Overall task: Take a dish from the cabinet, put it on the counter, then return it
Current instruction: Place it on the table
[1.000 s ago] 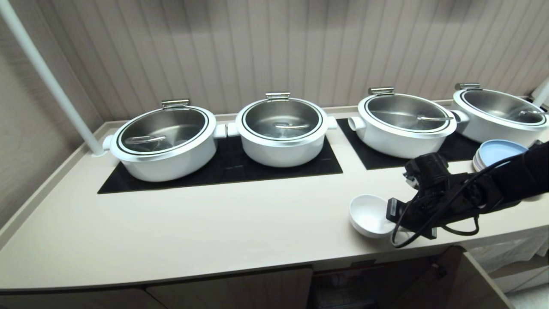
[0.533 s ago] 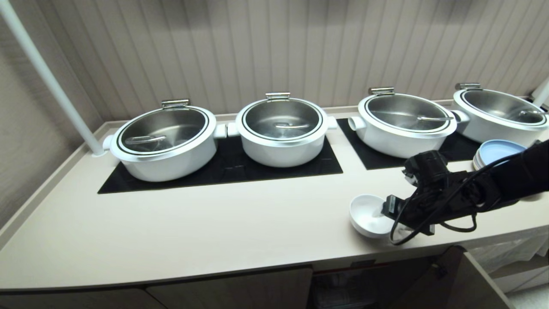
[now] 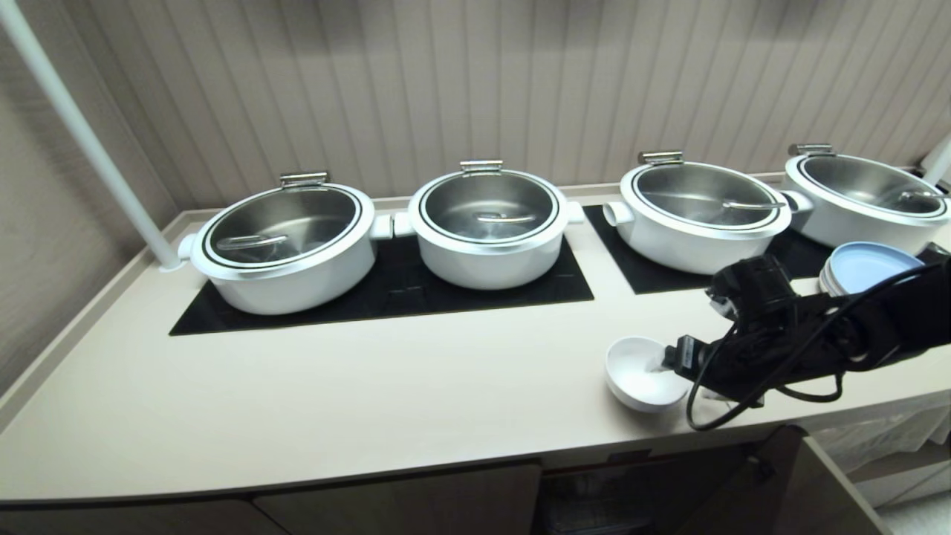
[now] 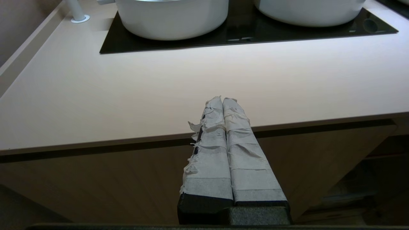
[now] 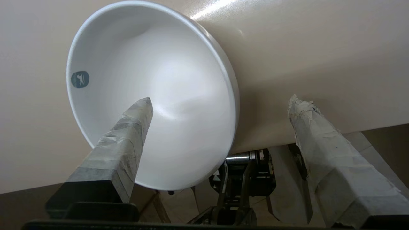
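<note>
white bowl (image 3: 639,371) sat upright on the counter (image 3: 371,401), close to the front edge, over toward the right end. right gripper (image 5: 220,105) was spread wide around its near rim: one taped finger (image 5: 127,127) reached inside the bowl, the other stood outside and well clear of the wall. nothing pinched, bowl rested on the countertop on its own. small dark logo sticker (image 5: 80,79) showed on the inner wall. in the head view the right arm (image 3: 839,327) came in low from the right, black cable looped under it, gripper right at the bowl's right side.

left gripper (image 4: 223,105) sat parked out in front of the counter edge, taped fingers pressed flat together, holding nothing, pointed at the closed plain cabinet door (image 4: 96,185) under the top.

behind the bowl: four big white pots (image 3: 487,227) with glass lids lined up on the black glass panels (image 3: 401,293), and a stack of pale blue plates (image 3: 865,267) at the far right, partly hidden by the arm. open cabinet bay (image 3: 594,498) directly below the bowl, door swung out at the right, inside too dark to make out. white pole (image 3: 82,141) leaned up from the counter's back left corner.
</note>
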